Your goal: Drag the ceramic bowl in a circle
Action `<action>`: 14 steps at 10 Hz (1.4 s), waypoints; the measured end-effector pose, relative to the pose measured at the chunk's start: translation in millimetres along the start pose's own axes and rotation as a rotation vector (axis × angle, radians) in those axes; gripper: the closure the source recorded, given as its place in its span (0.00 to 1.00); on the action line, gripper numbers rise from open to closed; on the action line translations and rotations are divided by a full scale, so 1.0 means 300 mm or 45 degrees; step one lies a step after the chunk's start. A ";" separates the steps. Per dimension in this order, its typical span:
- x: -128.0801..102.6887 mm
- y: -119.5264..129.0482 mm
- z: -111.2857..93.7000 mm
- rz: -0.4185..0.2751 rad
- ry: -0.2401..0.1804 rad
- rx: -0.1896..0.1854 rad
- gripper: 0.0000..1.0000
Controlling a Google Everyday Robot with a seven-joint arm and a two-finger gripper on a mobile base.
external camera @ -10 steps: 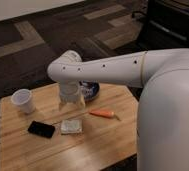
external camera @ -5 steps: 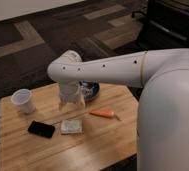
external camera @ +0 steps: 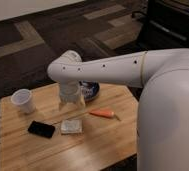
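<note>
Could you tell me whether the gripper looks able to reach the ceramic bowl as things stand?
Probably yes. The gripper hangs well above the table near the ceramic bowl, with nothing seen between them; the carrot and white cup lie well aside.

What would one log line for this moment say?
gripper: well above table, left of ceramic bowl in view | contact: cannot tell | white cup: far left, apart

The white arm (external camera: 113,70) reaches from the body (external camera: 173,110) at 3 o'clock toward 9 o'clock, bends at its rounded wrist (external camera: 63,67), and the gripper (external camera: 71,97) hangs straight down at 6 o'clock.
</note>
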 end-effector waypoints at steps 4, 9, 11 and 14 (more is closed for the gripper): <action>0.000 0.000 0.000 0.000 0.000 0.000 0.35; -0.018 -0.038 0.002 0.014 0.004 -0.006 0.35; -0.040 -0.066 -0.001 0.009 0.008 -0.008 0.35; -0.105 -0.124 -0.008 -0.020 -0.002 -0.034 0.35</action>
